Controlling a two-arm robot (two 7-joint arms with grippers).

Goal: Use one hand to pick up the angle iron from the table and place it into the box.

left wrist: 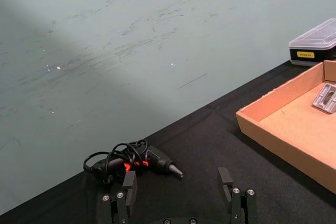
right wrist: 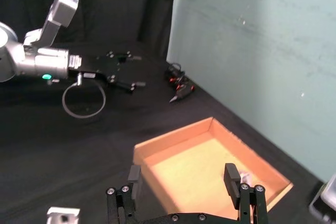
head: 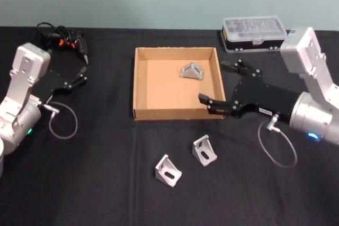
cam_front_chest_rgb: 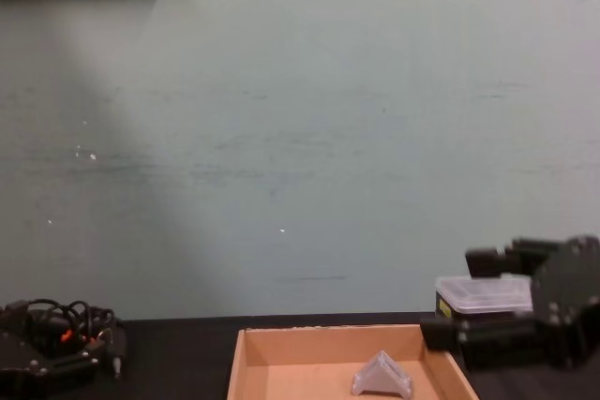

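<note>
1. The right gripper point(head: 212, 81) hung over the right wall of the cardboard box point(head: 140, 86); its fingers point(right wrist: 231, 176) were spread wide apart, pinching nothing.
2. One angle iron point(head: 192, 71) lay inside the box, in the far right part of its floor, standing on its edges like a small tent; the chest view showed it just left of the right gripper's lower finger, apart from it.
3. A second angle iron point(head: 168, 171) and a third angle iron point(head: 204, 150) sat on the black table point(head: 106, 157) in front of the box, near each other but not touching; both were clear of the box's near wall.
4. The left gripper point(head: 82, 75) was parked at the table's left side, well apart from the box; its fingers point(left wrist: 128, 183) were also spread.
5. A hot glue gun with coiled cable lay at the far left; a clear-lidded organiser case point(head: 254, 33) stood beyond the box's right corner.
</note>
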